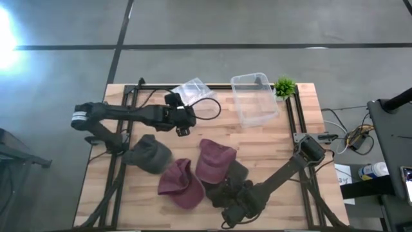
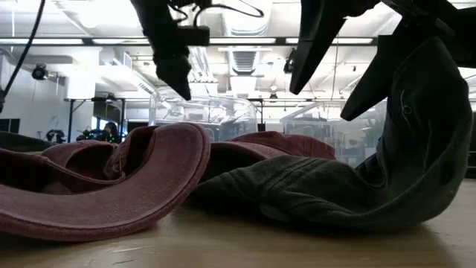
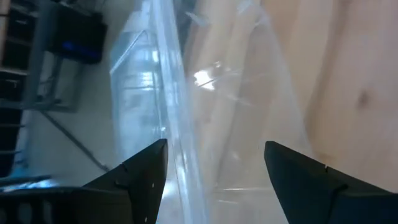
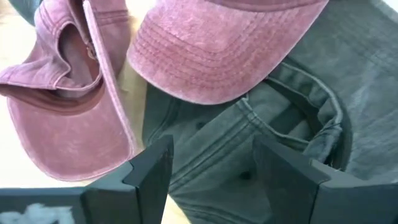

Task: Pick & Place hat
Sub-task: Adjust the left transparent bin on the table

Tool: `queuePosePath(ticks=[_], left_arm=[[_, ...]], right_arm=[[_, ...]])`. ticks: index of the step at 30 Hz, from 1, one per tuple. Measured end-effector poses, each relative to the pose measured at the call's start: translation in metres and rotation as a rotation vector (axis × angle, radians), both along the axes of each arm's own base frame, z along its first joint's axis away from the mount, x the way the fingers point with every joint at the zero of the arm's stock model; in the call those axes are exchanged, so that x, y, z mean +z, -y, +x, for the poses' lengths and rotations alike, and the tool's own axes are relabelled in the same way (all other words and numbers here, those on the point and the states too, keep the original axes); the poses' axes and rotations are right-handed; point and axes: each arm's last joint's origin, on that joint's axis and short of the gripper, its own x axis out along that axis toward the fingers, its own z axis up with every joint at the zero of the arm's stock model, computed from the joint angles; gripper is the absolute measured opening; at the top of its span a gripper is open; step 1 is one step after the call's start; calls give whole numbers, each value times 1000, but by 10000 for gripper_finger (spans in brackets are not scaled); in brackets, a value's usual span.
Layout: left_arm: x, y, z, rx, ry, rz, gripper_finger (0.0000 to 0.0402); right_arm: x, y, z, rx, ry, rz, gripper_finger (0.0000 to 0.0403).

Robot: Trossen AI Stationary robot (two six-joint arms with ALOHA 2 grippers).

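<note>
Directly beneath right tool [image 4: 208,171]: grey hat [image 4: 249,143].

I see a maroon cap [image 2: 104,179] lying beside a dark grey cap [image 2: 357,186] on the table [image 2: 238,242]. Clear bins [image 2: 204,115] stand behind (two dark arms hang above).

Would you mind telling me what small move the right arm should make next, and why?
Probably lower the right pincer straight down and close on the dark grey cap. Its fingers are open and hover just above that cap's crumpled fabric, beside the brim of a maroon cap. The clear bin stands empty across the table, and the left pincer waits open near it.
</note>
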Motion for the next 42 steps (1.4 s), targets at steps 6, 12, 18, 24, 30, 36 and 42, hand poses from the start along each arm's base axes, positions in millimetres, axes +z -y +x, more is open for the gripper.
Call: queuePosePath(ticks=[6,12,18,24,30,36,42], left_arm=[[-13,-8,8,82,-78,153,261],[-27,-17,14,108,-139,168,229],[-29,-18,14,117,-176,221,109],[-12,-22,7,145,-140,193,22],[31,-34,-7,289,37,-118,22],[83,-54,-47,527,386,-272,22],[82,-57,-93,739,641,-378,22]], right_arm=[[-4,1,-2,2,-12,-10,217],[-8,0,-5,-3,-19,-13,217],[-10,-3,-9,-19,-14,-4,217],[-11,-6,-12,-33,-6,6,216],[-11,-7,-13,-32,-4,8,216],[-10,-7,-13,-61,11,25,216],[-8,-5,-11,-88,24,38,216]])
